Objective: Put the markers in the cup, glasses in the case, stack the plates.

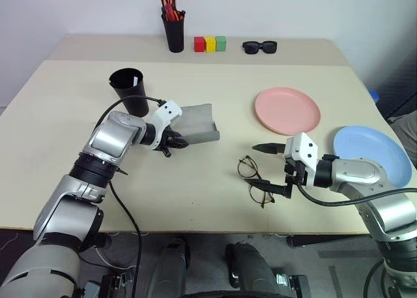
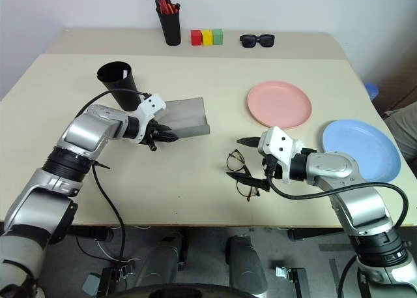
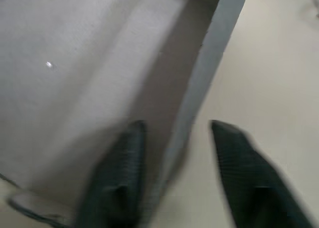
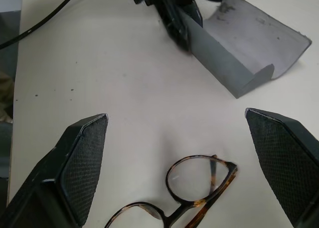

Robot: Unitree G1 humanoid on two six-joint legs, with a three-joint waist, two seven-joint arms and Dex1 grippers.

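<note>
Glasses (image 1: 255, 180) lie lengthwise from 11 to 5 o'clock between the right gripper's (image 1: 269, 168) wide-spread fingers; left gripper (image 1: 174, 143) is closing on the open case's (image 1: 197, 124) wall.

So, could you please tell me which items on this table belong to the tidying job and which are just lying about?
Job items: grey case, glasses, black cup, pink plate, blue plate.

Lying about: pen holder with orange-capped pens, three coloured blocks, black sunglasses.
</note>
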